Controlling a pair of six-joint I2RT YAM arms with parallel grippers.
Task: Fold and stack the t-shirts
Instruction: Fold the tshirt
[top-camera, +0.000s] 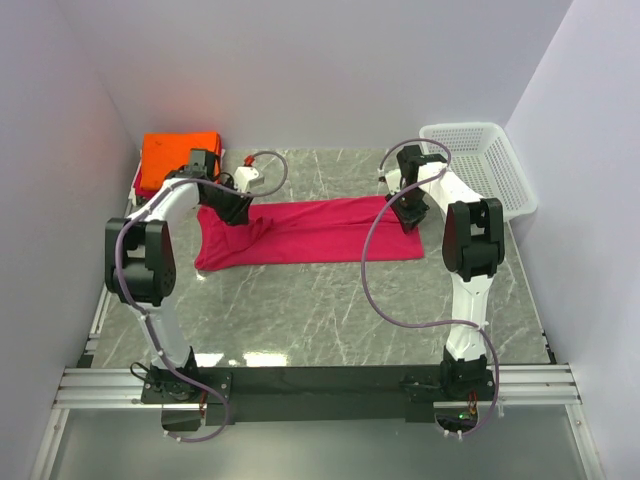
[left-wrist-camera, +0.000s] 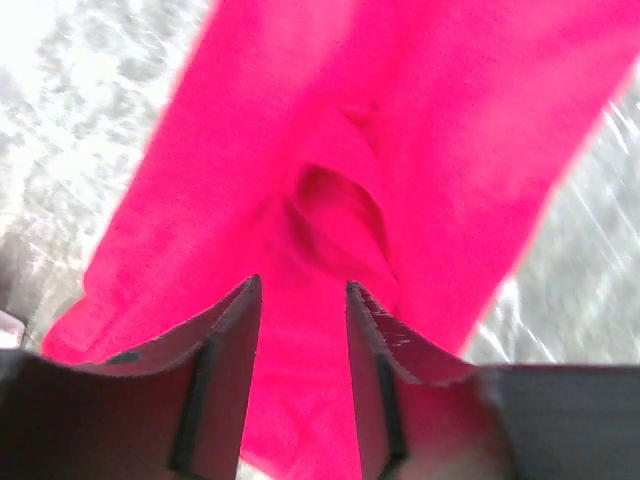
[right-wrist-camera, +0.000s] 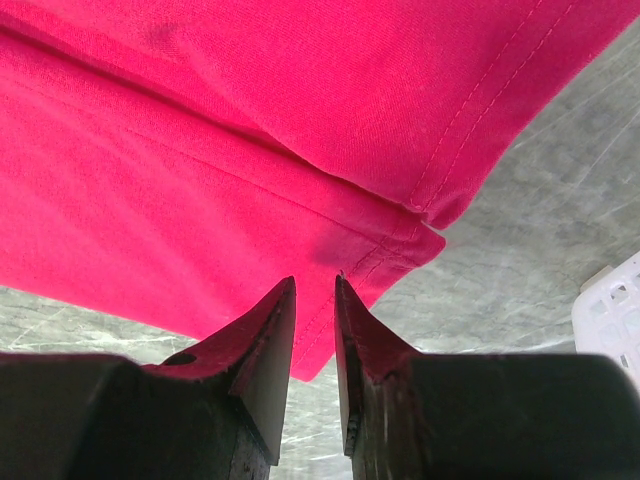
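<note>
At the far left corner your folded orange t-shirt waits as the base of the stack. Your left gripper is partly open above a puckered bunch of the crimson-pink t-shirt, which lies stretched as a long band across the table. Once you hold both ends, you should be able to carry the fold evenly. That arm reaches forward, elbow raised, wrist tipped down. Your right gripper hovers slightly open at the hemmed corner, jaws nearly together, its arm bent likewise. The basket stands apart, far right.
</note>
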